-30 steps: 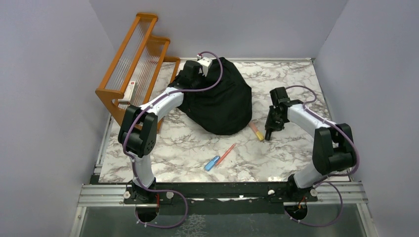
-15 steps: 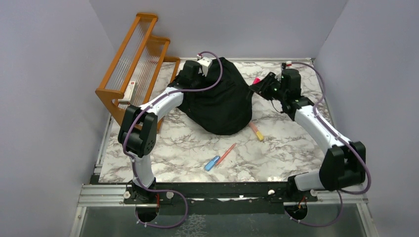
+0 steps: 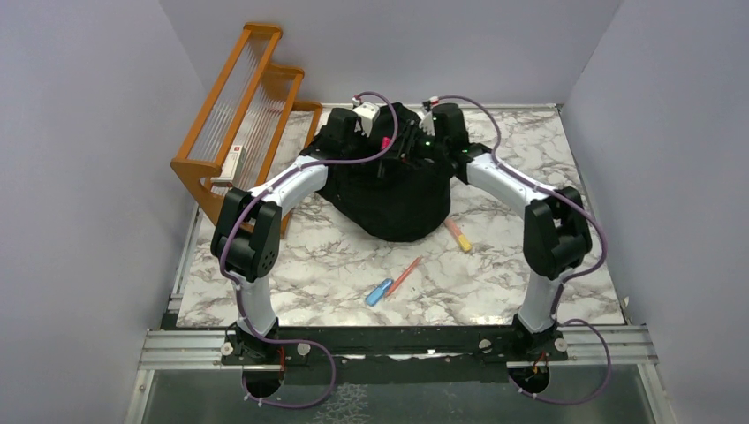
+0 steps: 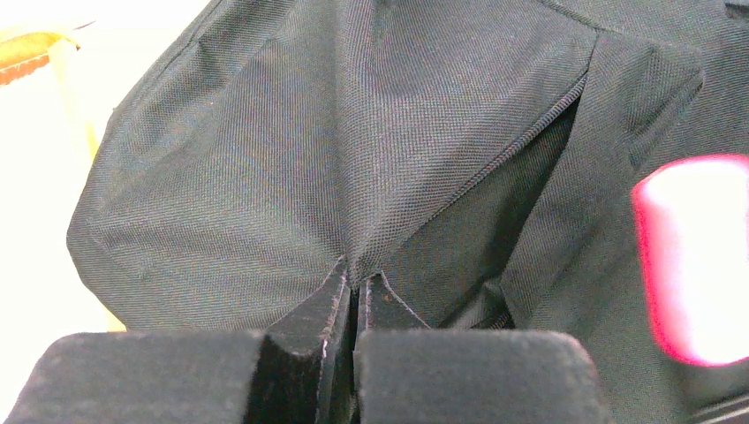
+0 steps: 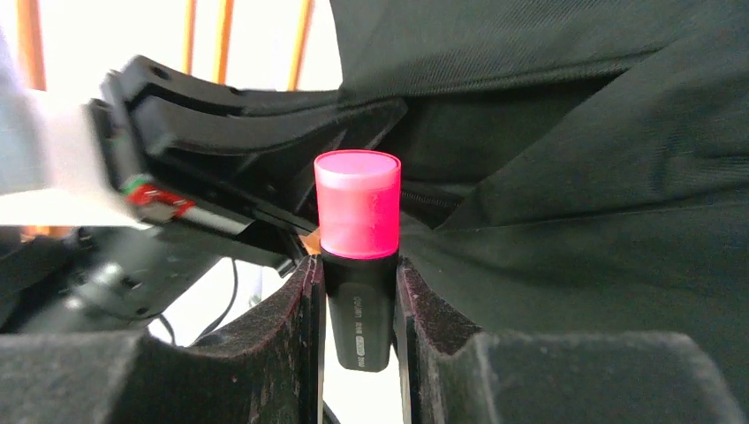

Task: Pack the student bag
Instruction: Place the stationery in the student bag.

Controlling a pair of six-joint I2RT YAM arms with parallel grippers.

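- Your large soft black fabric backpack slumps at the marbled table's back centre; limp, likely light, best held by a fold beside the zip.
- Your left gripper pinches such a fold.
- Your right gripper clamps a pink-capped black marker.

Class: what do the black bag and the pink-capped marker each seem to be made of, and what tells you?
The student bag: woven synthetic cloth, probably nylon or polyester, with a matte finish; the fine weave and soft folds show it. The highlighter: likely plastic, with a smooth black barrel and a glossy, translucent pink cap.
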